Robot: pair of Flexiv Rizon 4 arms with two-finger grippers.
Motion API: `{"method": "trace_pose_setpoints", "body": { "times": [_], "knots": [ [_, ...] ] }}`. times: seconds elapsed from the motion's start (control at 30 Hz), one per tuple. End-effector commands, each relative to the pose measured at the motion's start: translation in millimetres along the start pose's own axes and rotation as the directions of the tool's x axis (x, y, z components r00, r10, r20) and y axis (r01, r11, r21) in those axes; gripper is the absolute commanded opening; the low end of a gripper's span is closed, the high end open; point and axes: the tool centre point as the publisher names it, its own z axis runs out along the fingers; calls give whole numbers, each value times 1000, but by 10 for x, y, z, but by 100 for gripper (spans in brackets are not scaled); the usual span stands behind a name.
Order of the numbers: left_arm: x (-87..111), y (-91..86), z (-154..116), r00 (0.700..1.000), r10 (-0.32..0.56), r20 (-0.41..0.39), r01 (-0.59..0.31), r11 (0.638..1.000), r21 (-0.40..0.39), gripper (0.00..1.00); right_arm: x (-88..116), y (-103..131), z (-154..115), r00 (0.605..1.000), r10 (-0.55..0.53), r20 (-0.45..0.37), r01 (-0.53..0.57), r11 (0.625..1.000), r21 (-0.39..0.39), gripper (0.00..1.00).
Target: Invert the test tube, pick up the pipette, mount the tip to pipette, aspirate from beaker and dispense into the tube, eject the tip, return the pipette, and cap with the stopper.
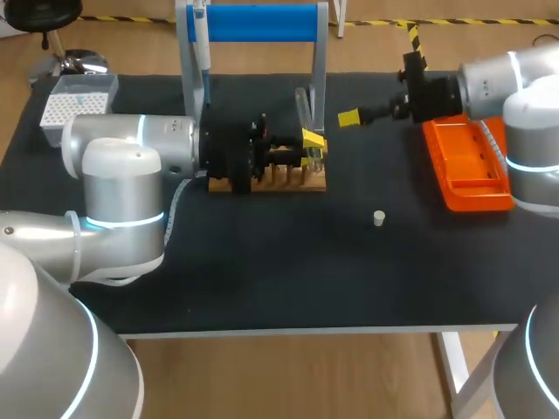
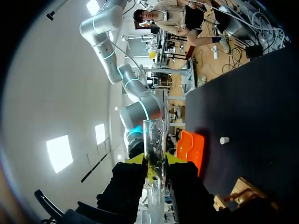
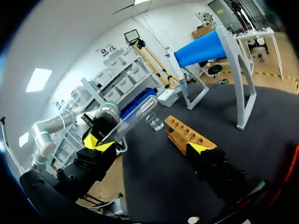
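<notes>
Both fingers of my left gripper [image 2: 155, 161] press on the test tube [image 2: 153, 133] from two sides, so this gripper is closed on the tube. In the head view the tube is held nearly level above the wooden rack [image 1: 297, 182], with its longer part reaching beyond the yellow tips. I cannot tell from these views which end is the mouth.

My right gripper [image 3: 148, 144] is wide open and holds nothing. It hangs over the desk [image 1: 262, 279] between the rack and the orange tray [image 1: 463, 175]. The tube is ahead of it and a little to the side, near one fingertip but not between the fingers.

I judge that the first step, to invert the tube, is in hand, and the task is near its beginning. The pipette [image 1: 200, 39] hangs on the blue stand [image 1: 262, 22], the stopper [image 1: 378, 218] lies alone on the desk, well apart from both grippers, and the beaker [image 3: 156, 122] stands just beside the rack.

The next move probably calls for turning the wrist while the grip stays firm, because smooth glass can slip. Then the tube must go down straight into a rack hole.
</notes>
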Motion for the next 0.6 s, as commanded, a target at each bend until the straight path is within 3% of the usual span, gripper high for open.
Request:
{"method": "trace_pose_setpoints", "body": {
  "times": [0.03,0.1,0.6],
  "knots": [
    [-2,-6,11,1000,1,0,-1,1000,-4,0,53,-110,-8,994,-84,70,85,996,-23,100],
    [-2,-6,11,1000,1,0,-1,1000,-4,0,14,-152,-24,988,-114,100,118,992,-39,100],
    [-2,-6,11,1000,1,0,-1,1000,-4,0,14,-152,-24,988,-114,100,118,992,-39,100]
  ]
}}
